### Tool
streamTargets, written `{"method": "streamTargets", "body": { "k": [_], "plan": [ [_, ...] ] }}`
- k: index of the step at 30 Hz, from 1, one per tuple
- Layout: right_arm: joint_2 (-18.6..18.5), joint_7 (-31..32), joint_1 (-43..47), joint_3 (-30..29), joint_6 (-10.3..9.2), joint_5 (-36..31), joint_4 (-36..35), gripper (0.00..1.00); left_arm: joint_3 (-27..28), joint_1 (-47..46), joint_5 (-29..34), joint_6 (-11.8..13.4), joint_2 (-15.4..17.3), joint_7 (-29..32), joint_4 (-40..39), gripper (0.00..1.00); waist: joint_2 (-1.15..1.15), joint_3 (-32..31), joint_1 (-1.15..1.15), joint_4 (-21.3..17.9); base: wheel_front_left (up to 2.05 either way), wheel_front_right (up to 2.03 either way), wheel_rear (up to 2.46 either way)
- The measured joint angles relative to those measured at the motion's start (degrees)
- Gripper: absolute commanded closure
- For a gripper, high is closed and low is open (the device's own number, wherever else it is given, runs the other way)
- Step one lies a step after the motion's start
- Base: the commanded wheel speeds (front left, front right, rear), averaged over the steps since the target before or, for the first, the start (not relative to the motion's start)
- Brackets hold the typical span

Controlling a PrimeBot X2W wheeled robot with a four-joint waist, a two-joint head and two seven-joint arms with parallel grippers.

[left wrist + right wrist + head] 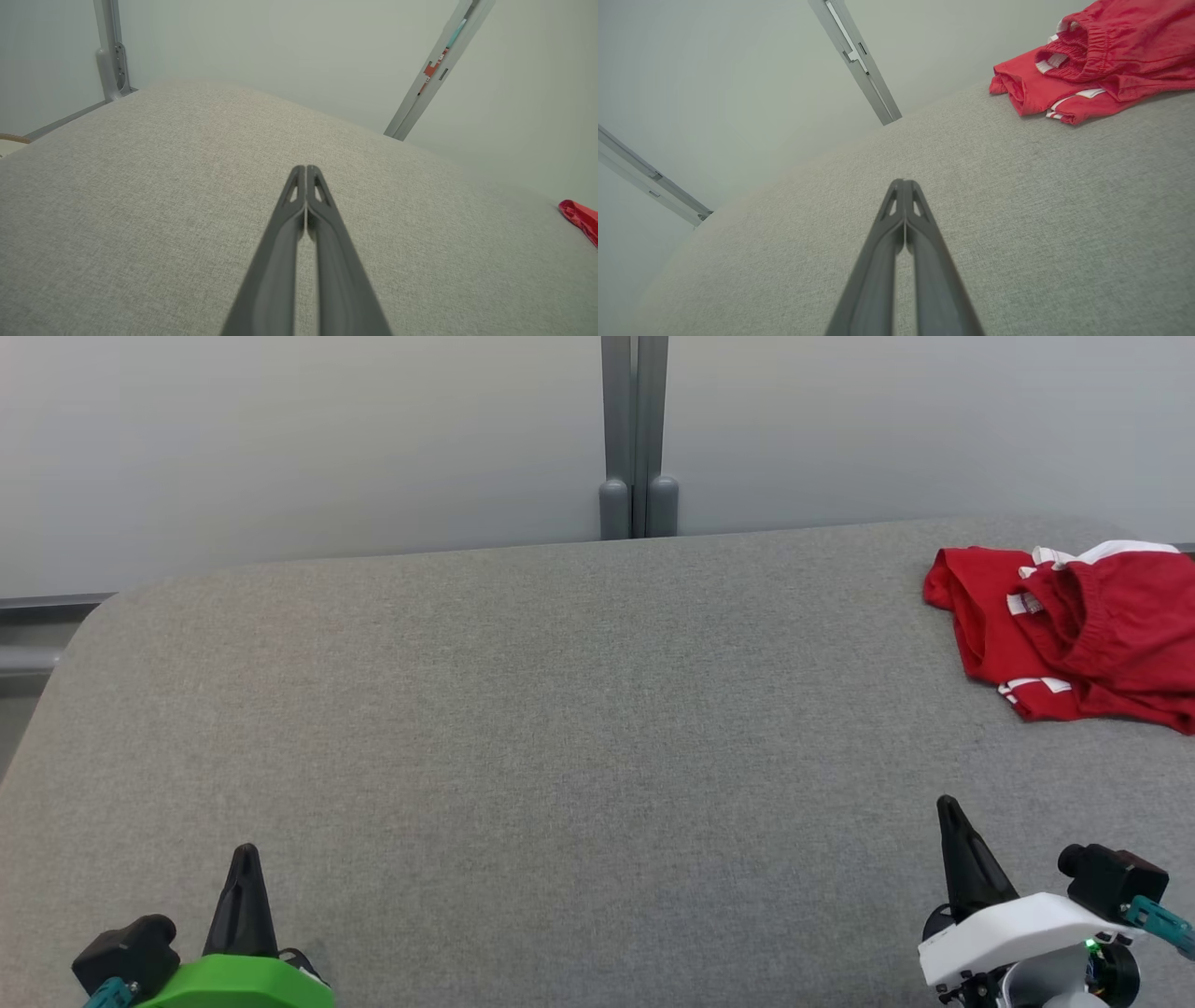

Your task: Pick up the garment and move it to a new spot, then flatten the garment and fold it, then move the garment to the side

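The left jaws and right jaws are both closed tip to tip, holding nothing, low at the near edge of the grey worktop point(560, 709). The red garment point(1074, 625) lies roughly folded at the far right, well apart from both. That fits a pickup to come or a finished move aside; nothing settles which.

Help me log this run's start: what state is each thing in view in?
Red garment: roughly folded in layers at the far right of the grey table, nothing touching it.
Left gripper: shut, empty.
Right gripper: shut, empty, apart from the garment.
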Motion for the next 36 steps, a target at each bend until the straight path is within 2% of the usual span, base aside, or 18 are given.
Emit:
{"method": "streamTargets", "body": {
  "k": [17,36],
  "plan": [
    [0.25,3.21,-1.67,-1.63,0.0,14.51,0.62,1.0,0.82,-1.42,-15.46,-1.02,-0.3,3.72,-0.23,1.0,0.0,0.36,0.0,-0.06,0.0,0.0,0.0],
    [0.43,6.25,-3.66,-3.14,-0.03,27.81,1.27,1.0,1.63,-3.13,-29.44,-1.92,-0.69,7.16,-0.41,1.0,0.0,0.76,0.0,-0.12,0.0,0.0,0.0]
  ]
}}
